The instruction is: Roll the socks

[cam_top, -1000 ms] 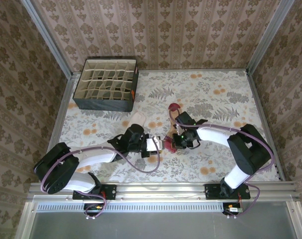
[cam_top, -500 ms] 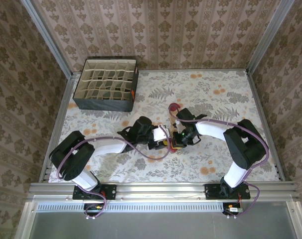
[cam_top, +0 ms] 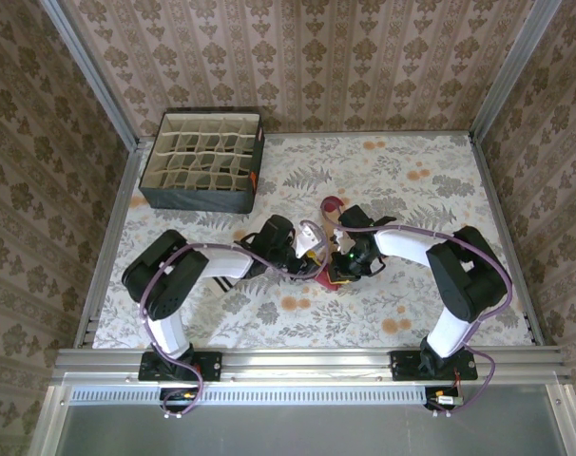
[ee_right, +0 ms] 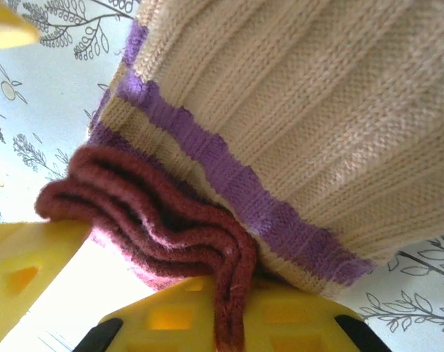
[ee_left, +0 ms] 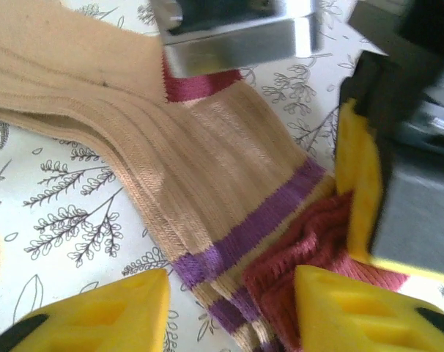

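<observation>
At the middle of the table (cam_top: pixel 412 180), my left claw (ee_left: pixel 229 293) stands apart, straddling the purple-striped cuff of the socks (ee_left: pixel 207 183) without clamping it. My right claw (ee_right: pixel 112 271) sits barely parted at the maroon folds, and I cannot tell whether it grips. The roll looks barely started. Next, I judge, comes a firm pinch and a turn of the cuff.

Left arm: elbow swung from the near-left corner in toward mid-tabletop (cam_top: pixel 412 304). Left fingers (ee_left: pixel 97 308): carried forward and right, now just beside the right fingers (ee_left: pixel 354 183), over the tan sock (ee_left: pixel 207 169) at its striped cuff. Right arm: elbow drawn slightly inward.
</observation>
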### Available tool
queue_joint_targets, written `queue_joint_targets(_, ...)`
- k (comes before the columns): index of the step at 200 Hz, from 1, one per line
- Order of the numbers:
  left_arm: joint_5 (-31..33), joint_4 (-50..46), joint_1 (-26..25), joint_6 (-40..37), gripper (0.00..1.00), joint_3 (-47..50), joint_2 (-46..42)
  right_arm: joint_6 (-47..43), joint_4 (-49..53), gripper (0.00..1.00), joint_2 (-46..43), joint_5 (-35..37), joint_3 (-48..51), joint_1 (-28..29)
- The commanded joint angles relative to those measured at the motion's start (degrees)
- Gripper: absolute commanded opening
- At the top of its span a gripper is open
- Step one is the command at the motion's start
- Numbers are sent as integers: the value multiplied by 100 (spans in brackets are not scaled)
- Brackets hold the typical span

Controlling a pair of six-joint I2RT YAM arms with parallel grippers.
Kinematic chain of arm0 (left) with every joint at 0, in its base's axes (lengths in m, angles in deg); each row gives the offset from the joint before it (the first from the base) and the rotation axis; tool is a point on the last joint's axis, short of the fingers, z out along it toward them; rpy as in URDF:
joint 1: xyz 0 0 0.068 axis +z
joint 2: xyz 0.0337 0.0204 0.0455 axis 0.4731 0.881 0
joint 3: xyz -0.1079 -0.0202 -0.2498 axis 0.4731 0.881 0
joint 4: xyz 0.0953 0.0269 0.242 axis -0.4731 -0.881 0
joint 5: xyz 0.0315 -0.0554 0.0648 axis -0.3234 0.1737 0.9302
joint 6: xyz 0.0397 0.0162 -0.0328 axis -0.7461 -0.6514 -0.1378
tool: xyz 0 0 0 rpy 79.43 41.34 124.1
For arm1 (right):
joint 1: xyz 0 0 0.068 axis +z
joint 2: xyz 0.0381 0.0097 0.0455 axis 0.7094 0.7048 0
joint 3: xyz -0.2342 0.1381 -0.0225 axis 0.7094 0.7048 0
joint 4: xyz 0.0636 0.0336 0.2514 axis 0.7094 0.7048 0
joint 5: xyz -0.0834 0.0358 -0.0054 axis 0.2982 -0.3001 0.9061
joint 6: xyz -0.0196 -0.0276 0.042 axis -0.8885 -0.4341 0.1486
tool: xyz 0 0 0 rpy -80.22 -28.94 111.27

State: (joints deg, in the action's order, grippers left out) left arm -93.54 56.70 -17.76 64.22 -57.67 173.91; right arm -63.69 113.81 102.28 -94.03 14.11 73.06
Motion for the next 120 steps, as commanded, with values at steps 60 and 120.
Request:
queue_joint_targets(60,101,-1447,6,878,31,-713,530,60,-259,39,-1711,1051,668,-46)
queue_joint_targets(120,405,-1652,-109,1327,30,-740,583,621,-900,50,-1834,665,1134,192)
